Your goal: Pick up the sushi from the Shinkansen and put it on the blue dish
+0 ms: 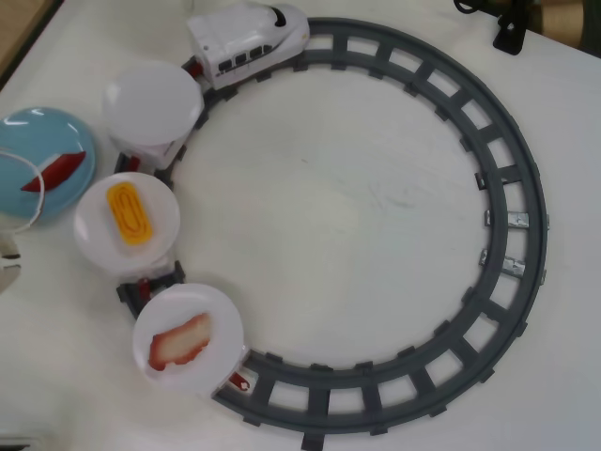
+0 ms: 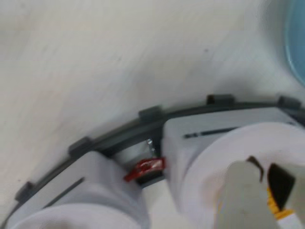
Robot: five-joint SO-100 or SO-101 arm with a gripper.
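Note:
The dark-red sushi [image 1: 56, 169] lies flat on the blue dish [image 1: 38, 132] at the left edge of the overhead view. The white Shinkansen [image 1: 249, 38] stands on the track at the top, and its first plate [image 1: 150, 103] is bare. My gripper [image 2: 264, 169] shows in the wrist view, at the bottom right: a white finger [image 2: 240, 193] and a dark finger [image 2: 282, 180] stand a little apart with nothing between them. A corner of the blue dish [image 2: 298, 43] appears at the wrist view's upper right. In the overhead view only a white gripper part [image 1: 7, 268] and a thin cable [image 1: 28, 193] enter from the left.
The second plate [image 1: 94, 235] carries a yellow egg piece [image 1: 130, 214]; the third plate [image 1: 221, 371] carries a pink-and-white piece [image 1: 180, 342]. The grey track [image 1: 512, 178] circles the table. A red coupling [image 2: 145, 167] joins two cars. Dark gear [image 1: 512, 28] sits at the top right.

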